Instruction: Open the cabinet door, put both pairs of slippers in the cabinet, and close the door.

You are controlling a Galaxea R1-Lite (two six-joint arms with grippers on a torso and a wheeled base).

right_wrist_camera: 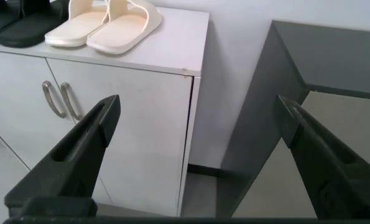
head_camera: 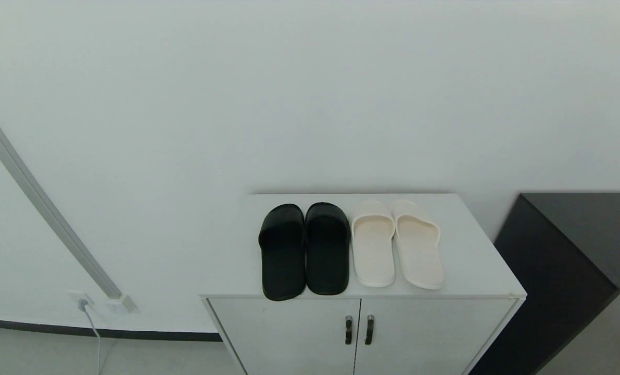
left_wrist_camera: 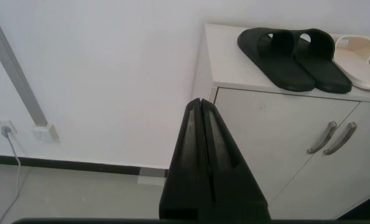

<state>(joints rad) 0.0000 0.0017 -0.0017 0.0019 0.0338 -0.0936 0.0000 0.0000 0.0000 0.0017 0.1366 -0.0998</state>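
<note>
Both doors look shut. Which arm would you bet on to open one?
Probably right: the right claw is open, ready to close on a door handle. The left claw is shut and would have to open first.

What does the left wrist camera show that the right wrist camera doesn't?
Left wrist alone: a wall socket with its cable, a slanting grey conduit, the shut left pincer. Right wrist alone: dark furniture beside the white cabinet, the open right pincer. Both: that cabinet, its closed doors' handles, the black slippers and cream slippers on top.
</note>
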